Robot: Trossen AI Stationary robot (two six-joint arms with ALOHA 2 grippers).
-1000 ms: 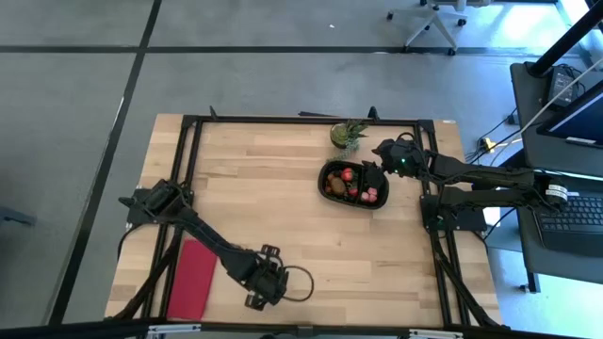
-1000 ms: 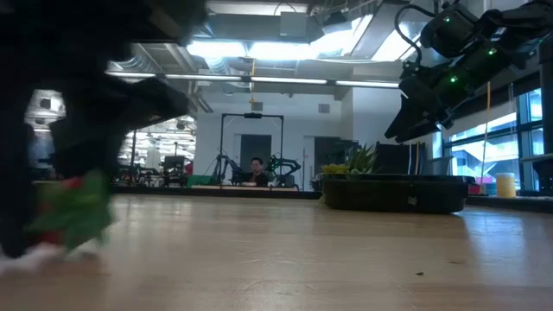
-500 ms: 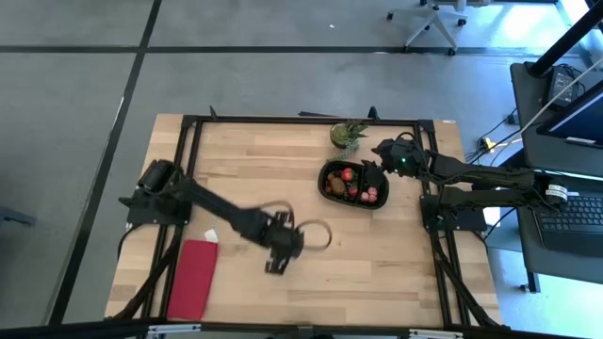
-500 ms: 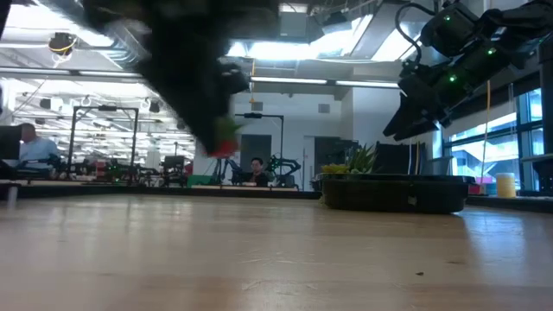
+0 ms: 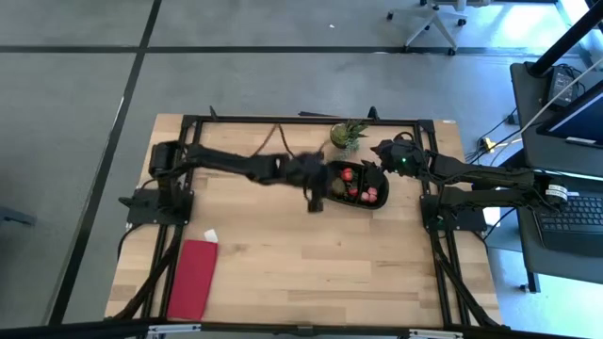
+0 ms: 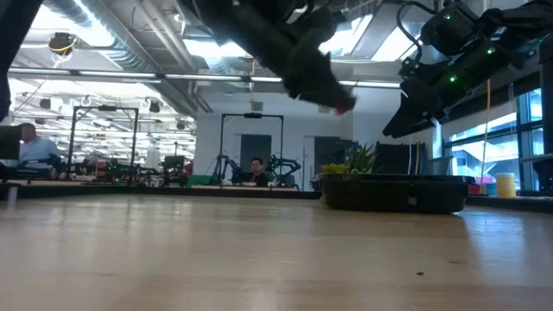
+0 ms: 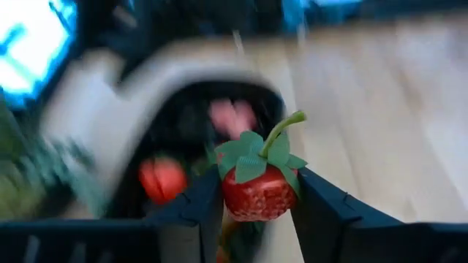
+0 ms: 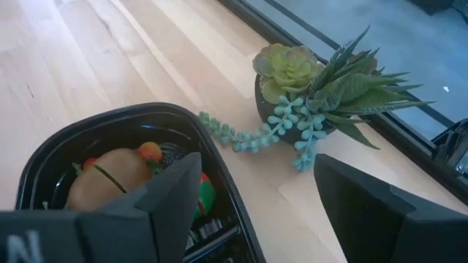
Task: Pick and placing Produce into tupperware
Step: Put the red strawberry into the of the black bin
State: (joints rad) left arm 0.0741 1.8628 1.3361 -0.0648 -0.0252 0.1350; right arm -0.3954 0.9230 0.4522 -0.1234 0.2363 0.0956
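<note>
While over the tupperware's left rim, left gripper clamped on a strawberry, leaf and stem poking out beyond the fingertips. Probably not yet past the rim; blurred. Right gripper spread empty over the tupperware's far end, beside the plant.

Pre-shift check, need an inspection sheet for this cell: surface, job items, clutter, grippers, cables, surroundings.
Surface: wooden table, black frame.
Job's things: black tupperware holding several produce pieces; strawberry in transit.
Clutter: red cloth at the front left; potted succulent beside the tupperware.
Grippers: left gripper shut on the strawberry, at the tupperware's left end; right gripper open, empty, at its right end.
Cables: seen on the arms and at the table's sides.
Surroundings: people at distant desks; office chair.
</note>
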